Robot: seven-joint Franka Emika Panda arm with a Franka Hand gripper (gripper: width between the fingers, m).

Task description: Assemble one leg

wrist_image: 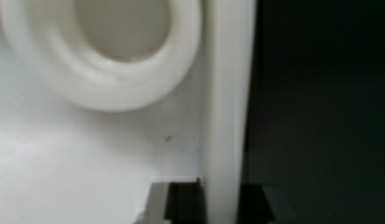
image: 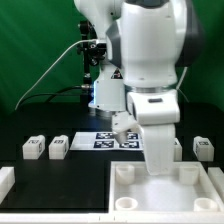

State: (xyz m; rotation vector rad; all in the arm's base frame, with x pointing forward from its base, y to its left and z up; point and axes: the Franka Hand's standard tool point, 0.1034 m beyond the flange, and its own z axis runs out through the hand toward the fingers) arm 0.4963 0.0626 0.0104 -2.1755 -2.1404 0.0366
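Note:
The large white tray (image: 190, 195) lies at the front, with round corner sockets (image: 125, 174). My gripper (image: 159, 171) is down at the tray's far rim. In the wrist view my gripper (wrist_image: 223, 206) straddles the tray's raised rim (wrist_image: 226, 100): one dark finger (wrist_image: 184, 206) stands inside the rim, the other outside, both against it. A round socket (wrist_image: 104, 50) shows close by. Small white tagged legs stand on the black table: two at the exterior view's left (image: 34, 148) (image: 58, 148) and two at its right (image: 204, 148). None is in my gripper.
The marker board (image: 108, 139) lies behind the tray, partly hidden by my arm. A white piece (image: 5, 181) sits at the exterior view's lower left edge. The arm's bulk hides the table's middle. A green backdrop stands behind.

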